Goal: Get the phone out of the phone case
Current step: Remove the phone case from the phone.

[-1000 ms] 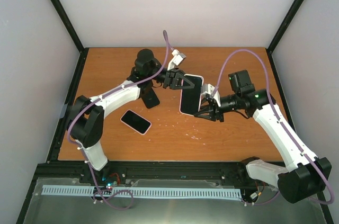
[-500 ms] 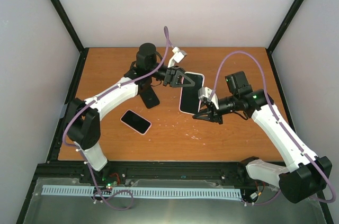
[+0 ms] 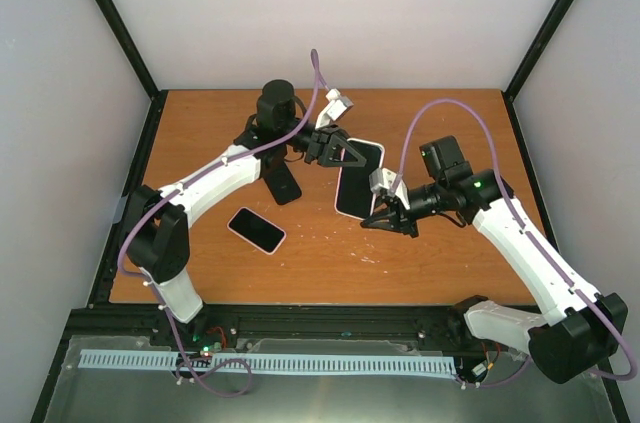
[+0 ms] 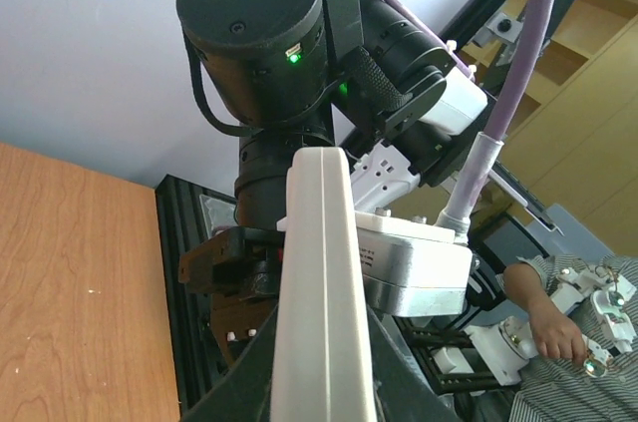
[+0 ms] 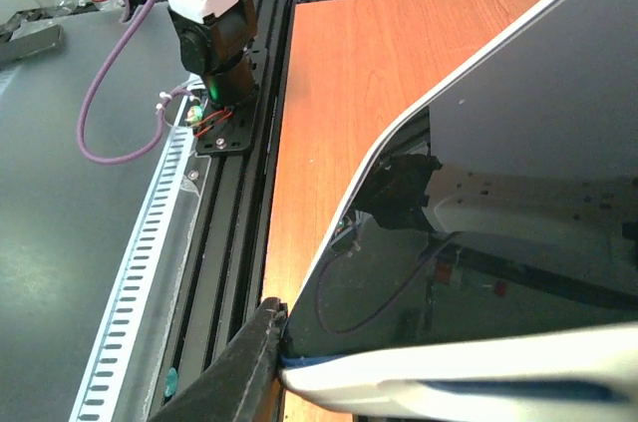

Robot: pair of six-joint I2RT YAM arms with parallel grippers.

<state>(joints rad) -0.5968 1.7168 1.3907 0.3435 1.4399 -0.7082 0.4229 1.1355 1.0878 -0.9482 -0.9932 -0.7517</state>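
**Phone held off the table between two arms, with the lower grip unclear**

Orange-brown wood fills the table (image 3: 450, 123), closed in by white walls and black frame posts. Just right of centre in the top view, the phone (image 3: 358, 181) is lifted off the wood, its dark glass framed by the pale phone case (image 3: 381, 149).

The left gripper (image 3: 345, 153) is clamped on the upper end. In the left wrist view the case's white edge (image 4: 319, 282) rises straight out from between its fingers.

The right gripper (image 3: 372, 220) sits at the lower end. In its wrist view one black finger (image 5: 254, 357) touches the corner of the case rim (image 5: 419, 379). The other finger is out of sight, so I cannot tell how wide that gripper is or whether it has a hold.

The main risk is a drop. If the left grip loosens and nothing holds at the right, the phone would probably fall to the wood. A finger prying at the corner could slide off the smooth rim. It could also twist the whole thing in the left fingers rather than peel the case back. Pushing on the glass might crack it.

The screen (image 5: 518, 242) looks glossy and mirror-like, and the case looks thin, rounded and snug.

Lower left of centre, a second phone (image 3: 256, 230) lies flat in a pink surround, and a dark slab (image 3: 283, 184) rests under the left arm.
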